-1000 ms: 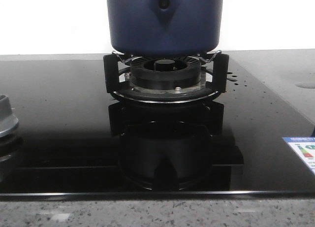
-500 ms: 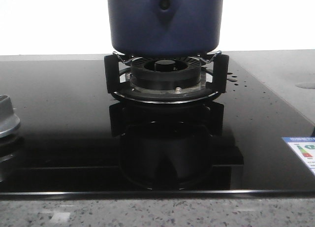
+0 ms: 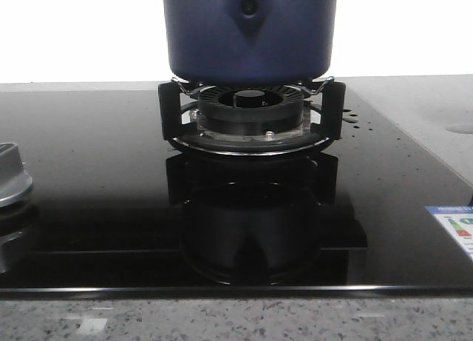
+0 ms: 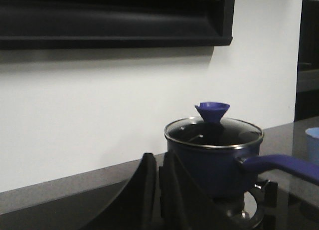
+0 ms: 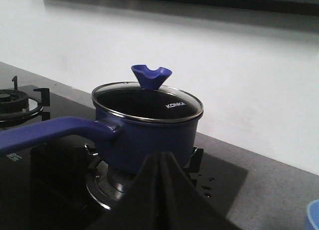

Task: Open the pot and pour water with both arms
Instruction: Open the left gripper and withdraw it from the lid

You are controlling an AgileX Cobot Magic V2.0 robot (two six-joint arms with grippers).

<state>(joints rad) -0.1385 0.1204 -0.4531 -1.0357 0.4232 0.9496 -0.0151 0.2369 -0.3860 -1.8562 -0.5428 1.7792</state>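
The dark navy-blue pot [image 3: 250,45] stands on the gas burner grate [image 3: 251,126] at the middle back; its top is cut off in the front view. In the left wrist view the pot [image 4: 209,165] carries a glass lid [image 4: 214,131] with a blue knob [image 4: 212,111] and a long blue handle [image 4: 284,165]. My left gripper [image 4: 157,162] is shut and empty, short of the pot. In the right wrist view the pot [image 5: 149,140], lid [image 5: 144,103], knob [image 5: 150,76] and handle [image 5: 50,132] show. My right gripper [image 5: 162,160] is shut and empty, just before the pot.
The black glass cooktop [image 3: 89,149] reflects the burner. A small grey metal burner cap [image 3: 11,180] sits at the left edge. An energy label [image 3: 452,226] is at the right. A light-blue cup [image 4: 313,140] stands on the grey counter; it also shows in the right wrist view [image 5: 313,215].
In the front view the pot and burner sit very slightly further right. Nothing else has visibly changed.
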